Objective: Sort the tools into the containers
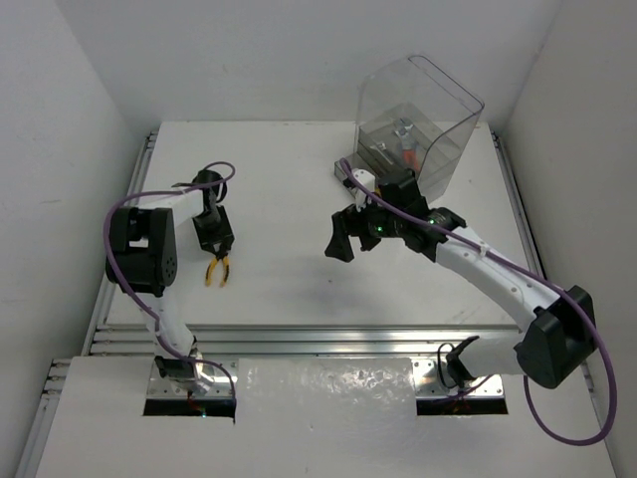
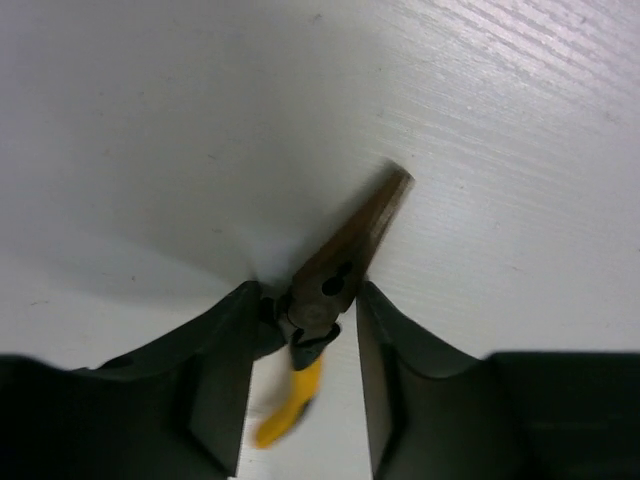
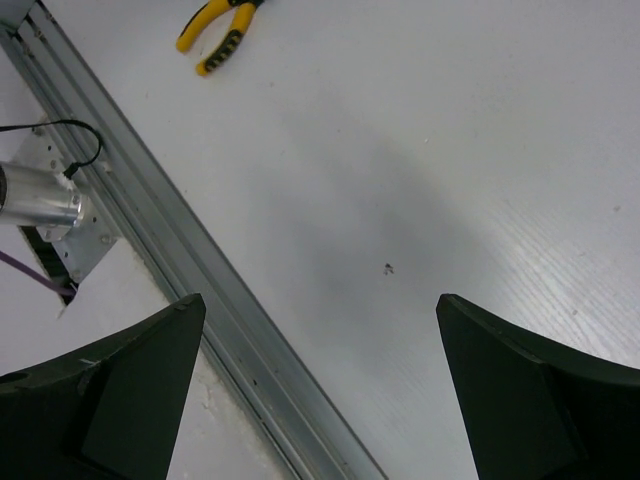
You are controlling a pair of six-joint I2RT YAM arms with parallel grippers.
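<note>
The left gripper has its jaws drawn close, clamped on a pair of pliers at the pivot, one dark matt finger pressed against each side. The brown-grey metal nose tapers to a blunt tip and points to 1 o'clock in the left wrist view. A glossy yellow handle runs off towards 7 o'clock, blurred and partly hidden behind the fingers, so the second handle cannot be made out there. From above, the left gripper points down at the table, and the pliers show both yellow handles splayed at its 6 o'clock. The right gripper has its jaws spread wide and holds nothing. Its two broad black wedge-shaped fingers are cut off by the bottom edge of the view, over white board with a faint grain. The pliers lie at 11 o'clock in that view, their nose cropped off, and a ribbed grey metal rail runs across on a slant. In the top view the right gripper hangs at 7 o'clock from a tall clear plastic box with a curved top. Silver and red shapes show inside it, too small to name.
</note>
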